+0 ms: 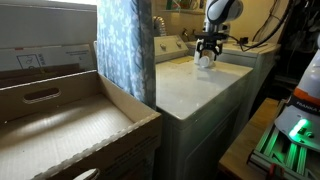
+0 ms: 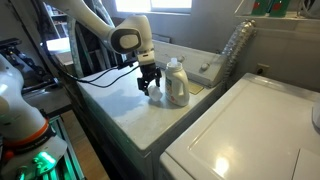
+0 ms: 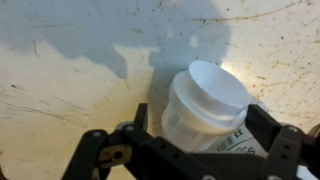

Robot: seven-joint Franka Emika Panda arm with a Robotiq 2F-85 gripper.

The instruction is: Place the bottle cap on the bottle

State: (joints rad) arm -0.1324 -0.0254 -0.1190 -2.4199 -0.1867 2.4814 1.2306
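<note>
In an exterior view, far back: looks over cardboard box (image 1: 60, 130) at lower left, across white machine top (image 1: 190, 90) to gripper (image 1: 207, 58), upper centre. In an exterior view, nearer: faces same top (image 2: 115, 110), gripper (image 2: 148, 88) mid-frame. Wrist view: close, pointing down, fingers (image 3: 95, 150) along bottom edge.

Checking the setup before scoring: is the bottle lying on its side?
No: in an exterior view the bottle stands upright on the white top, close beside the claw.
</note>
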